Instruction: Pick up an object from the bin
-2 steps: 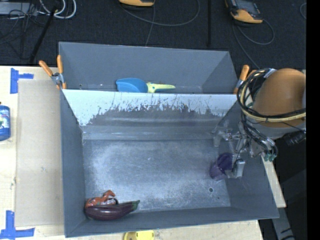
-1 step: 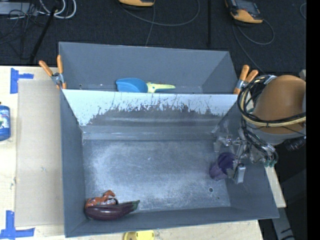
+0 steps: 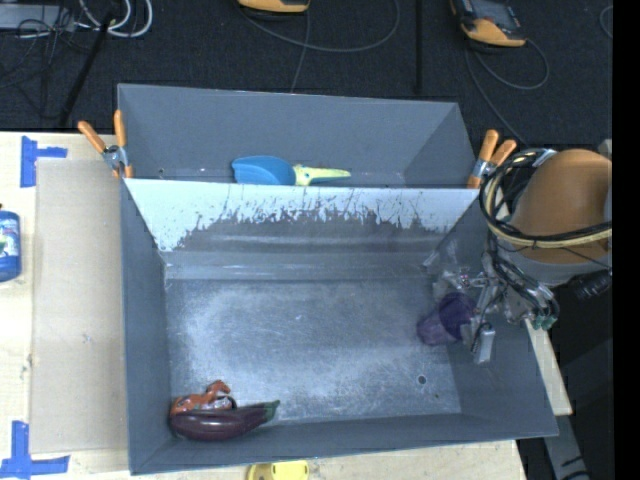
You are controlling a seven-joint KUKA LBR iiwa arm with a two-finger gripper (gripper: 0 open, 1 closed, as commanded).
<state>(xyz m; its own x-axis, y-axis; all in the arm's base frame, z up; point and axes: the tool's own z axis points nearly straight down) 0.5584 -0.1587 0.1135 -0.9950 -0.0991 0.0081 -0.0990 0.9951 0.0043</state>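
My gripper (image 3: 480, 330) hangs low at the bin's right wall, about halfway along it. A purple plastic cup, stiff and straight-sided, sits right against the gripper's left side, at or just above the floor. Whether the gripper holds it cannot be told from this angle. A dark purple toy eggplant (image 3: 222, 422) lies far off in the front left corner. A small orange-red piece (image 3: 206, 398) rests against the eggplant's top.
A blue scoop with a pale yellow handle (image 3: 276, 173) lies behind the bin's back wall. The arm, with an orange cover and looped cables, comes in over the right rim. The bin's sloping walls close in on the gripper's right.
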